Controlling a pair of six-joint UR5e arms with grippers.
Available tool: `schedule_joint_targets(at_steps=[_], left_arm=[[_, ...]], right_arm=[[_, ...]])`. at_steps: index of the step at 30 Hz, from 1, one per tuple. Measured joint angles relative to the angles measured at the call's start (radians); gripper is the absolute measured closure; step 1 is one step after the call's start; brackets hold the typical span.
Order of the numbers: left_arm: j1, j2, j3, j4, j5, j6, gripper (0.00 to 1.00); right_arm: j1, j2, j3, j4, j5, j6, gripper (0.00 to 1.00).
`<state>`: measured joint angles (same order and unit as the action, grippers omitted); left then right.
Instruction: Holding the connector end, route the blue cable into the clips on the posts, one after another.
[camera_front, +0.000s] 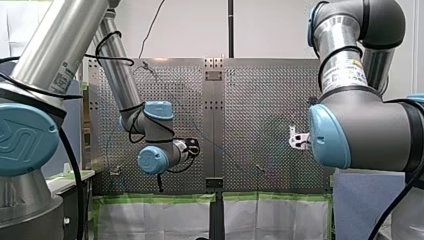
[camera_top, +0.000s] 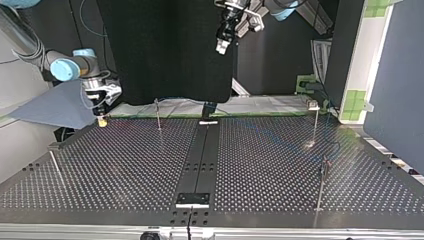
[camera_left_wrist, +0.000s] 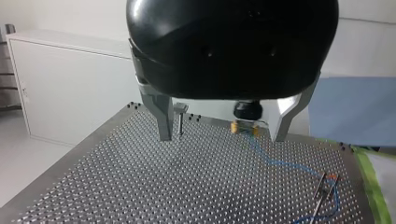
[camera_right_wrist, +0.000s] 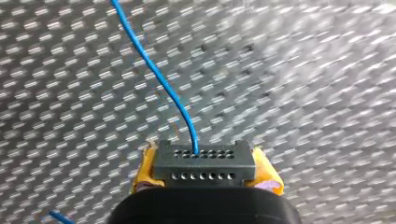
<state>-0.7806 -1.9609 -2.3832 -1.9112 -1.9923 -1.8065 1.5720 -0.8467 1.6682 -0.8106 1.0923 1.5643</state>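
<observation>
**Mid-route: connector in hand, next clip pending**

my right gripper is clamped on the black connector, a yellow pad on either side of it in the right wrist view; the blue cable exits the connector's face and runs off over the perforated table; in the top view that gripper sits well above the table, near its far edge, at the view's left

my left gripper hangs well above the table, metal fingers spread wide, nothing between them; no part in the job right now, as far as I can judge

in the left wrist view the cable runs from the connector across the table to the near post and loops past it; looks caught there, but it's too small to confirm it's seated in the clip

the far post, with a clip head on top, stands near my right gripper and apart from the cable; my read is that it's the next target

step in hand, as I judge it: carrying the connector end from one post to the next, cable trailing slack

next move calls for: connector to clip height; strand brought to the clip's open side; then enough pull to drop it in; modest tension, so the strand at the near post isn't yanked free; firm grip on the connector, since the thin cable offers no other handle
</observation>
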Motion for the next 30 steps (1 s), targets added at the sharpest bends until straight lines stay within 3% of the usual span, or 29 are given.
schedule_joint_targets(at_steps=[7, 30], left_arm=[[0.007, 0.0, 0.0, -0.003, 0.0, 0.008, 0.0], [0.007, 0.0, 0.0, -0.003, 0.001, 0.009, 0.0]], right_arm=[[0.005, -0.048, 0.0, -0.001, -0.007, -0.005, 1.0], [0.006, -0.052, 0.0, -0.001, -0.008, -0.006, 1.0]])
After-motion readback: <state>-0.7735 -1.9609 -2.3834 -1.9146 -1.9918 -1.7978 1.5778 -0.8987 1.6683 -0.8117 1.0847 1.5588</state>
